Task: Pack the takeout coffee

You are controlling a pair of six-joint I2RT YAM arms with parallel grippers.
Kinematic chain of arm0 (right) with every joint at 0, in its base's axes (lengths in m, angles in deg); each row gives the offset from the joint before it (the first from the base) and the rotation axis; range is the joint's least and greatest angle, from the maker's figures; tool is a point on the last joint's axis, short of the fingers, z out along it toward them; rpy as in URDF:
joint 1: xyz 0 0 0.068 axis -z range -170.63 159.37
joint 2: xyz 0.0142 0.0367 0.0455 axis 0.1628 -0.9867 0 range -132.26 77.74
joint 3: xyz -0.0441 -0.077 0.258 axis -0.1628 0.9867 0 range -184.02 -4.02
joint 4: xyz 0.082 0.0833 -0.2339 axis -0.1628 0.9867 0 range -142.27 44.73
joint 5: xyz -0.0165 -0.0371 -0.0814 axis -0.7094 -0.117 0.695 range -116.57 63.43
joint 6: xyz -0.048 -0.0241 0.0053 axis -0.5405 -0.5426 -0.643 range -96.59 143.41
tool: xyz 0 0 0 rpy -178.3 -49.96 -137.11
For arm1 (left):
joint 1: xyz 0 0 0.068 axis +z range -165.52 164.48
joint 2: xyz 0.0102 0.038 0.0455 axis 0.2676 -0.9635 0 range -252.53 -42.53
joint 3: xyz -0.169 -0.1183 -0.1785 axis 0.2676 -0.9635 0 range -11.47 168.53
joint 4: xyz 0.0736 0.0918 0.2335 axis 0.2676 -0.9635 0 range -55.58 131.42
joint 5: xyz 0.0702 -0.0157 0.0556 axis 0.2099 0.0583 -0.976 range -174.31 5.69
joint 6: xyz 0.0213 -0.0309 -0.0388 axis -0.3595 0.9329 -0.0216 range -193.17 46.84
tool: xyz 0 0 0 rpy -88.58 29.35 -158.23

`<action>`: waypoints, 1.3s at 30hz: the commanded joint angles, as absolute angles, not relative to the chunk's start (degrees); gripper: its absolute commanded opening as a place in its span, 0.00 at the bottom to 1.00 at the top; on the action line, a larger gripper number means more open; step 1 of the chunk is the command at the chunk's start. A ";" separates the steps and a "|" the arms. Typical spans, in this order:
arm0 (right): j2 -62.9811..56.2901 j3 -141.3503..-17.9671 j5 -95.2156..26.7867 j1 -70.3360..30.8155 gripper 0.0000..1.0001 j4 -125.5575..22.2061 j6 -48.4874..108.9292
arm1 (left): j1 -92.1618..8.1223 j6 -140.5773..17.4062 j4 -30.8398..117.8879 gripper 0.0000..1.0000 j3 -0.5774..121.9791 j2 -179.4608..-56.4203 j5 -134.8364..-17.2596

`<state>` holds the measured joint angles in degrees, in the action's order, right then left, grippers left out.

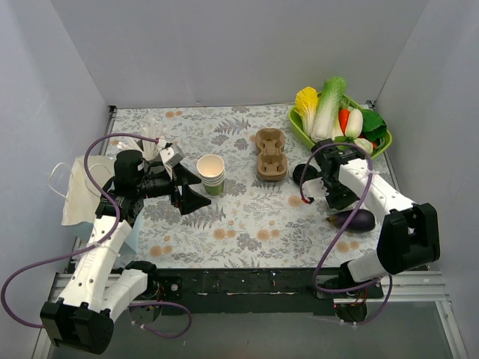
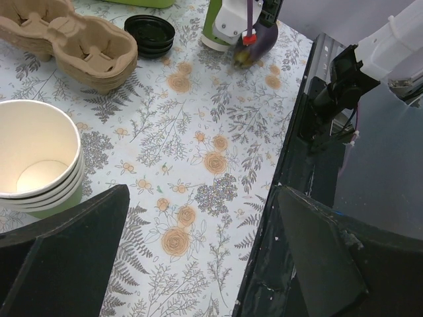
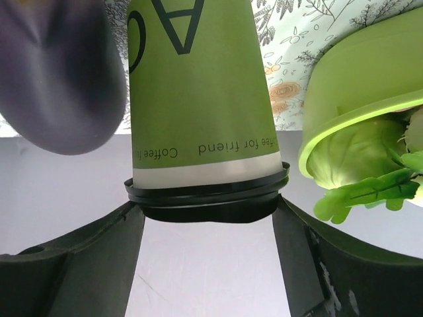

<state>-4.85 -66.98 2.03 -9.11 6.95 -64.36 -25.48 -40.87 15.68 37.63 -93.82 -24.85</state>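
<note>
Purple eggplant (image 3: 59,72), green basket (image 3: 353,79) — close beside the takeout coffee (image 3: 198,92)

My left arm (image 1: 101,250) and right arm (image 1: 378,196) wear white shells over black joints; a purple cable (image 1: 112,137) loops off each; left claw (image 2: 198,257) and right claw (image 3: 208,264) are black

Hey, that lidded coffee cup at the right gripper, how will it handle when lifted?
The takeout coffee looks like paper, so it is probably light and easily crushed. The right gripper pinches its black lid, which might pop off. Tall and narrow, it could tip.
</note>
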 commanded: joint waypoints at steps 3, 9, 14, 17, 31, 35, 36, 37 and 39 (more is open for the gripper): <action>-6.99 -67.66 7.09 -11.81 0.69 4.07 -63.78 | -25.80 -42.40 14.70 0.98 37.22 -92.54 -23.75; -5.94 -68.80 5.51 -13.31 0.93 4.51 -63.43 | -25.89 -42.93 14.44 0.98 37.40 -92.54 -23.75; -4.53 -68.36 5.06 -14.54 0.96 3.28 -63.87 | -25.89 -43.02 14.35 0.98 37.14 -92.55 -23.31; -4.09 -68.10 5.42 -15.68 0.97 2.84 -63.96 | -25.89 -42.84 14.44 0.98 37.22 -92.63 -23.22; -2.60 -70.56 4.19 -16.74 0.98 6.26 -63.34 | -25.89 -42.67 14.53 0.98 36.96 -92.19 -22.79; -1.02 -69.94 2.62 -16.82 0.98 6.53 -63.17 | -25.89 -42.58 14.53 0.98 37.31 -92.54 -22.70; -0.75 -70.38 1.56 -16.82 0.98 7.40 -63.08 | -25.89 -42.49 14.61 0.98 37.48 -92.72 -22.70; -0.40 -72.21 0.33 -16.91 0.98 8.19 -62.99 | -25.89 -42.23 14.70 0.98 37.49 -92.72 -22.78; 0.13 -74.85 -4.84 -17.00 0.98 9.86 -62.46 | -25.89 -41.88 14.70 0.98 37.57 -92.46 -22.70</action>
<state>-2.45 -69.13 1.41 -16.54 5.97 -62.63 -25.76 -42.01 14.68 37.63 -93.56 -23.75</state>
